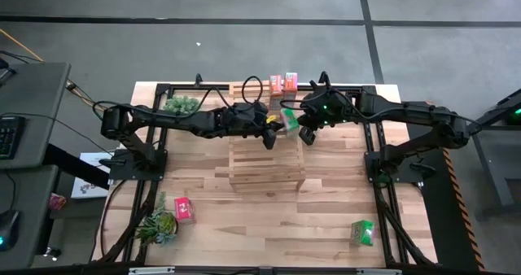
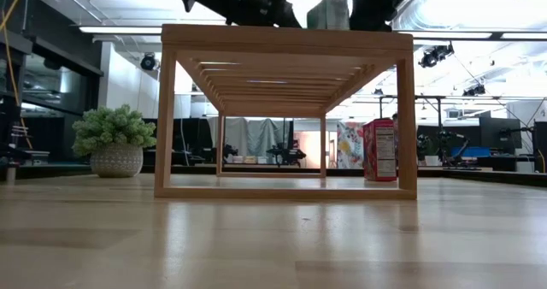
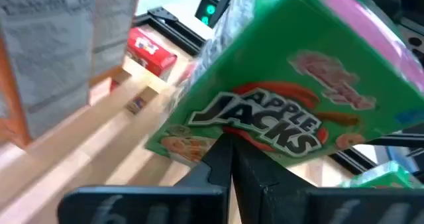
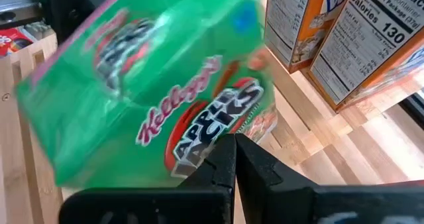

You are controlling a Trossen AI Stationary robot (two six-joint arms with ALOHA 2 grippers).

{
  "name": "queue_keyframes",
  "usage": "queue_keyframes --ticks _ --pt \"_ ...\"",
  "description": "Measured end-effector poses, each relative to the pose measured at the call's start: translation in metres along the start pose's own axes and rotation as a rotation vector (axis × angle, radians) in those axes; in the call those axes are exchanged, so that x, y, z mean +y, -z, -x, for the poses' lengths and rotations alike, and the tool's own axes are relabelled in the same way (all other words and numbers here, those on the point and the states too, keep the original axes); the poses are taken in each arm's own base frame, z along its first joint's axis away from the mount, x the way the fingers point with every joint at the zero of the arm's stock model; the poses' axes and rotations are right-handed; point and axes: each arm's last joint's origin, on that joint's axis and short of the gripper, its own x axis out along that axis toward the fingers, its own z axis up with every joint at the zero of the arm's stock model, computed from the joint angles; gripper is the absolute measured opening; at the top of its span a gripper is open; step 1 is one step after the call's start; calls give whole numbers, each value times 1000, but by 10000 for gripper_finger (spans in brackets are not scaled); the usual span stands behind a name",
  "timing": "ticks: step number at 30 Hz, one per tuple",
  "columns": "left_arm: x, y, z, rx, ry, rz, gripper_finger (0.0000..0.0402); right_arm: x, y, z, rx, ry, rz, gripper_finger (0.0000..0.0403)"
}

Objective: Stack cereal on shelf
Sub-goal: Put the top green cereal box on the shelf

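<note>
Item: green cereal box (image 3: 291, 105), I am reading "APPLE JACKS" on its front, and "Kellogg's" in the right wrist view. Item: orange boxes (image 4: 331, 32), I am reading "130" on the nutrition panel.

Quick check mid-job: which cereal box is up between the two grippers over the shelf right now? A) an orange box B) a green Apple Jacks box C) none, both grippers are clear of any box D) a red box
B: the left wrist view shows the green Apple Jacks box just past the left gripper, and the right gripper meets it too.
</note>
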Motion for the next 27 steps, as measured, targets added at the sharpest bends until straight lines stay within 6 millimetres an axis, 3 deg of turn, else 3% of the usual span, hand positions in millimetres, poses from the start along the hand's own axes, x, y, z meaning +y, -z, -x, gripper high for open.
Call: queue_keyframes --ticks 13,27 --pt "11 -7 -1 -30 -36 -21 0 0 0 0 -2 12 -2 0" --pt "8 -6 -1 -25 -28 -15 0 -1 0 0 -4 43 -32 0"
